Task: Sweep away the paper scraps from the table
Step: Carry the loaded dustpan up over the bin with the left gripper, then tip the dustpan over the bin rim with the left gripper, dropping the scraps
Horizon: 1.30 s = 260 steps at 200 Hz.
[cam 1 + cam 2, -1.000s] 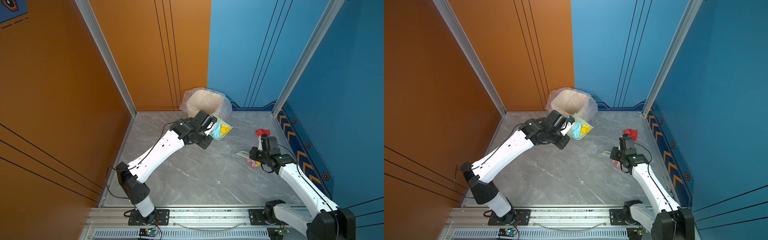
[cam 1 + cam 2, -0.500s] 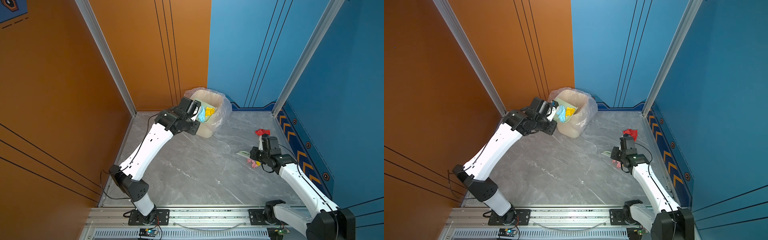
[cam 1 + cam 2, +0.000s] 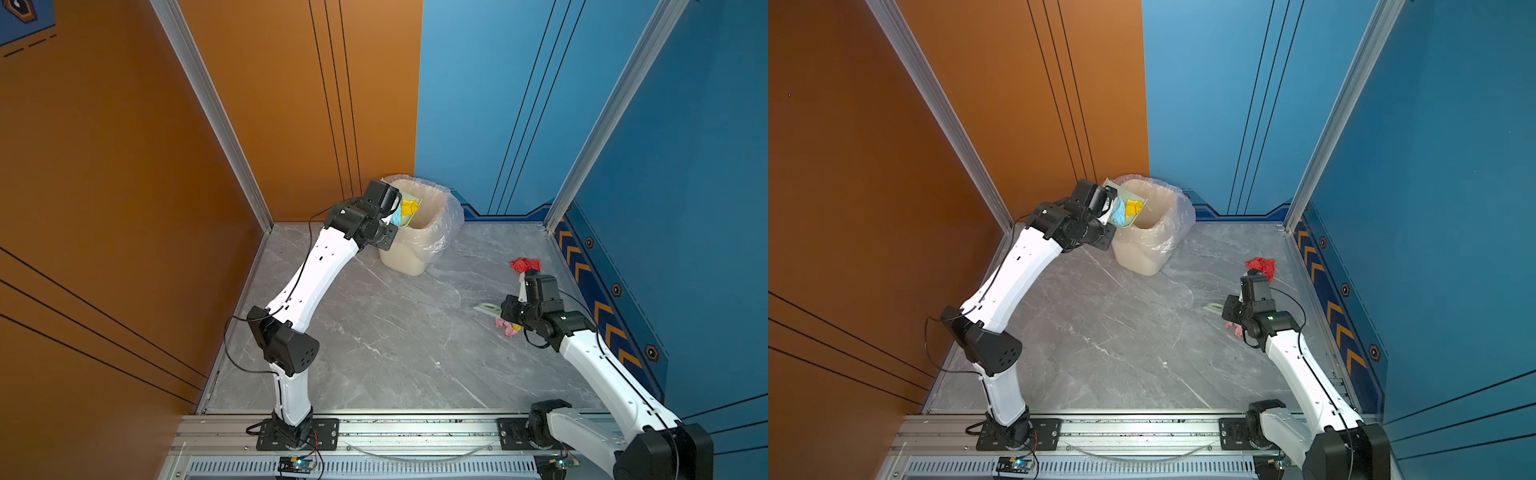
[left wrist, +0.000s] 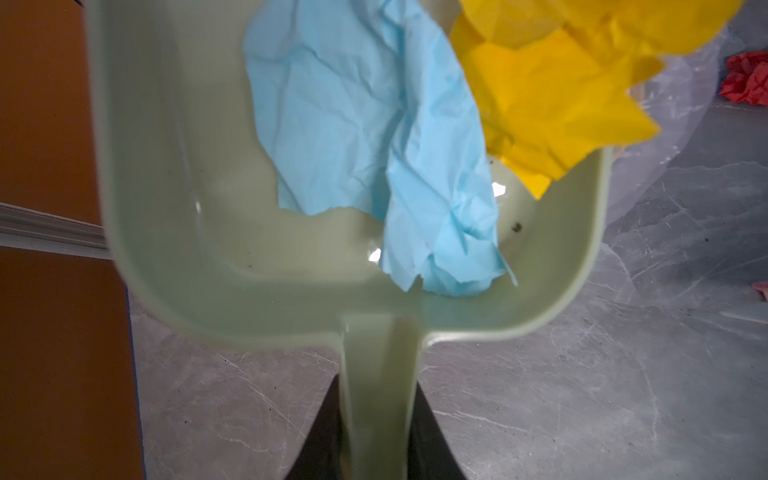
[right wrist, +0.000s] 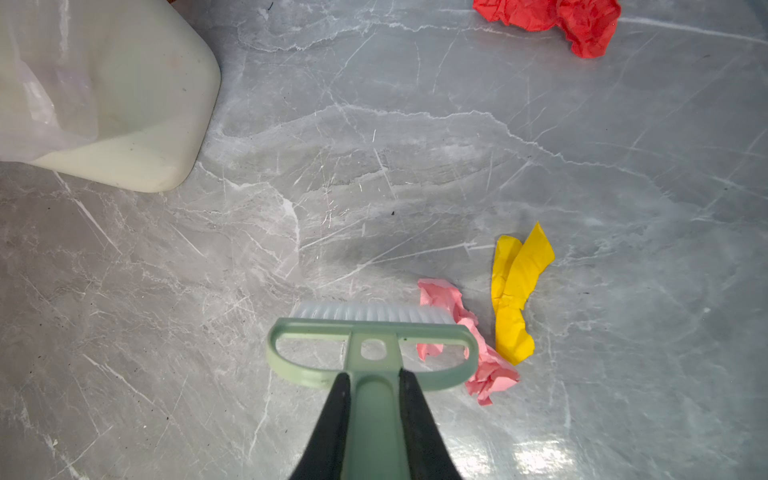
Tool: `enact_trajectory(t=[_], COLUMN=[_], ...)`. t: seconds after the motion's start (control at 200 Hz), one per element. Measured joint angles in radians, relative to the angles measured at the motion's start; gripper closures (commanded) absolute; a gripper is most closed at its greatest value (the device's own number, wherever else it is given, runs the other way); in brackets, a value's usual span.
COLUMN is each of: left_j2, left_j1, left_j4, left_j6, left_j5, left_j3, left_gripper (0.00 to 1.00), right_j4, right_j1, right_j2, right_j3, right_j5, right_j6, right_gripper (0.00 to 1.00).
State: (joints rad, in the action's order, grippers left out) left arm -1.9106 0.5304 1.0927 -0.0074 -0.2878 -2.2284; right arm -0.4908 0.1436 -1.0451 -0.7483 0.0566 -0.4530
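Observation:
My left gripper (image 4: 378, 386) is shut on the handle of the pale green dustpan (image 4: 187, 208), held tilted over the near rim of the cream bin (image 3: 415, 249). A light blue scrap (image 4: 365, 137) and a yellow scrap (image 4: 552, 104) lie in the pan. My right gripper (image 5: 376, 378) is shut on the green brush (image 5: 370, 332), whose bristles are a little above the table (image 3: 395, 332). A pink scrap (image 5: 486, 365) lies under the brush's end, a yellow strip (image 5: 515, 291) lies beside it. A red scrap (image 3: 524, 264) sits farther back on the right.
The bin, with its clear plastic liner (image 3: 1177, 224), stands at the back near the corner of the orange and blue walls. Aluminium rails (image 3: 374, 432) edge the table's front. The blue side wall runs close beside the right arm (image 3: 602, 365).
The left arm has moved the dustpan from in the air in front of the bin slightly up and leftwards over the bin's rim. The right arm and brush have stayed still.

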Motion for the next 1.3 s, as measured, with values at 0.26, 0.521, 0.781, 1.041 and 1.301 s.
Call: enact_trajectory(t=[0.26,0.521,0.781,1.041,1.301], left_j2=[-0.101,-0.180,-0.251,-0.294,-0.302], left_j1=[-0.011,-0.010,0.005,0.022,0.052], left_j4=[0.000,0.001,0.000,-0.008,-0.089], left_j6=[0.047,0.131,0.272,0.404,0.560], left_j5=[-0.074,-0.200,-0.343,-0.426,-0.531], left_j3=[-0.133,-0.230,-0.315,-0.361,-0.364], left_gripper=[1.00,1.00,1.00,1.00,1.00], right_j4=[0.000,0.001,0.003,0.005,0.005], right_j1=[-0.013,-0.029,-0.037,-0.043,-0.051], right_j2=[0.000,0.001,0.001,0.001,0.001], right_j3=[0.000,0.016,0.038,0.045,0.045], right_j5=[0.000,0.000,0.001,0.015,0.023], right_j6=[-0.001,-0.001,-0.001,0.000,0.000], right_gripper=[1.00,1.00,1.00,1.00,1.00])
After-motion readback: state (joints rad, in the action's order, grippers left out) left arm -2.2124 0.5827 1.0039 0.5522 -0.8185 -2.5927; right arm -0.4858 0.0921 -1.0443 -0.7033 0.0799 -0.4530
